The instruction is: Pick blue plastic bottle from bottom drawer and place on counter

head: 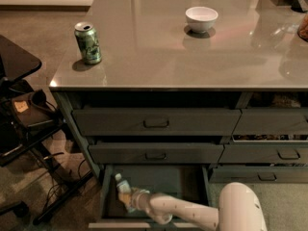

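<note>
Camera view: bottle (120, 183) at gripper (127, 199) (in bottom drawer (166, 181)).

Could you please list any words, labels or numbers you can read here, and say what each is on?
No text can be read.
The can: green print, too blurred to read.
The bottle, at the end effector in the bottom drawer: label too small to read.
</note>
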Tool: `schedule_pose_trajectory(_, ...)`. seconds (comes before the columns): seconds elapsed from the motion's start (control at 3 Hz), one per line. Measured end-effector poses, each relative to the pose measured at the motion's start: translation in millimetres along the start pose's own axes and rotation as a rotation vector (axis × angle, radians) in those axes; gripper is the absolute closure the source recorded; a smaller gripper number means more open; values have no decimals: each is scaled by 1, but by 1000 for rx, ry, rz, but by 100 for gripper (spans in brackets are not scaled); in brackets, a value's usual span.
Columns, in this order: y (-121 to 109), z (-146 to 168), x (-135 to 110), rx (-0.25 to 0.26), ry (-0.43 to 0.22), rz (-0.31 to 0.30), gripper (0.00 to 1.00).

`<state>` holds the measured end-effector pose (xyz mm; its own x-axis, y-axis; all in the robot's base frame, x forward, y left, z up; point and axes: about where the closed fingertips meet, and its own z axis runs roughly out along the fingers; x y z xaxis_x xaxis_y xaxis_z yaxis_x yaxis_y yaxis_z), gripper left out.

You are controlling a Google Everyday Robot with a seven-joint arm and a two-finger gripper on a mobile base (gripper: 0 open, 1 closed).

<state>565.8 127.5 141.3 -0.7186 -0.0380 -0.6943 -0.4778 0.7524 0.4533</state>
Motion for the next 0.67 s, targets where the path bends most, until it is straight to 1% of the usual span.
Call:
schedule_pose_trajectory(0.33,-55,-8,-63,-13,-71,4,100)
schedule_pose_trajectory(0.67,-92,-30,-123,-27,-151,-21,100)
